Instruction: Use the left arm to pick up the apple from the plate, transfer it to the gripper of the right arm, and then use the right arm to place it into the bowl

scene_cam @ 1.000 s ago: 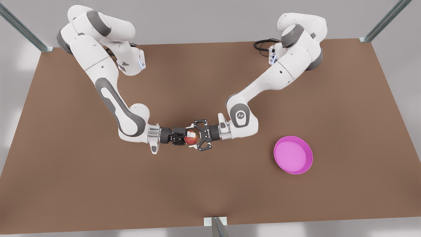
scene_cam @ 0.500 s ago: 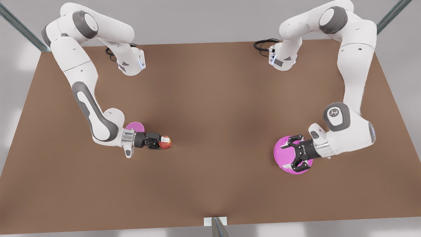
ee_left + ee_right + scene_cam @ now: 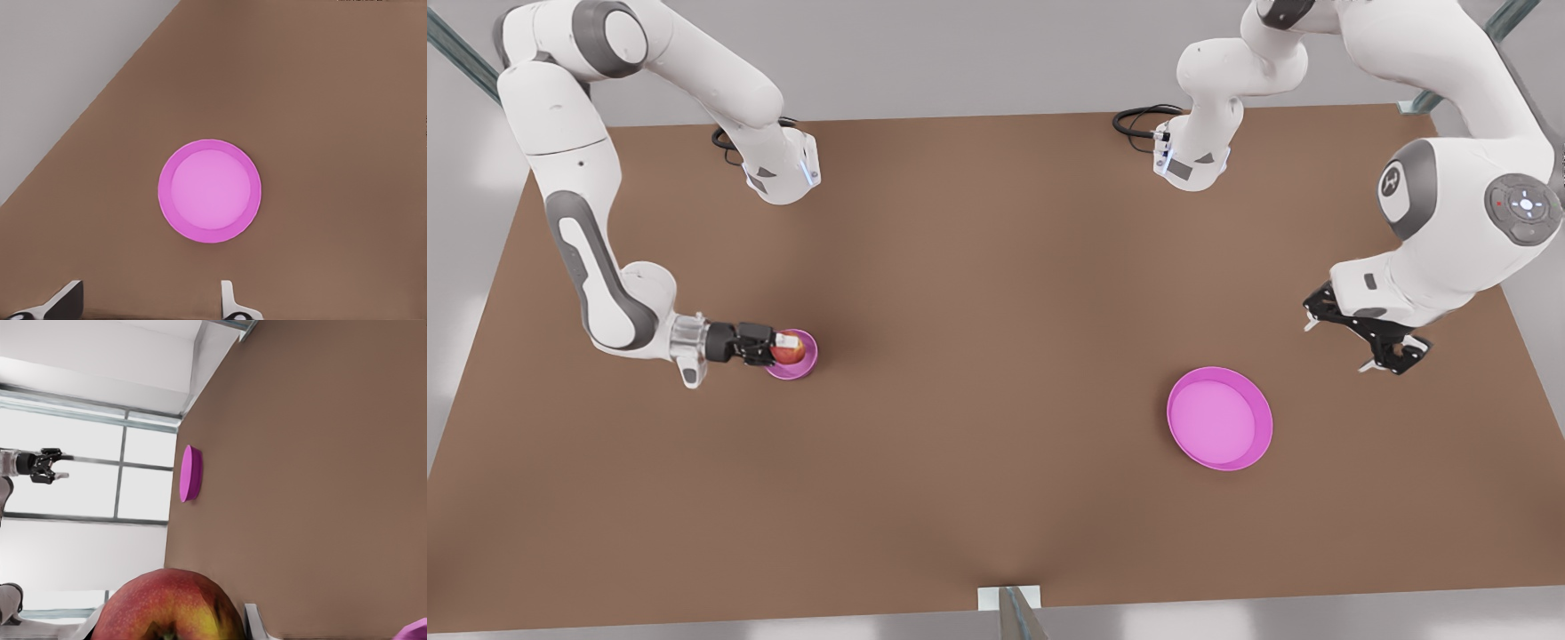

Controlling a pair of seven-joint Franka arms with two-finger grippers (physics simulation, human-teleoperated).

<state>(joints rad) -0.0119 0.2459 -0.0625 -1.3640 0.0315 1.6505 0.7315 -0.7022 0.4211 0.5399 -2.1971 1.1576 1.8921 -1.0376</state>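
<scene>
We are seeing the right hand (image 3: 781, 345) pinching the apple (image 3: 786, 349) right over the bowl (image 3: 805, 364), its stem dimple facing back toward the wrist. The left hand (image 3: 1365, 333) is hanging spread above the counter (image 3: 996, 267), the plate (image 3: 1219, 418) lying nearby below.
</scene>
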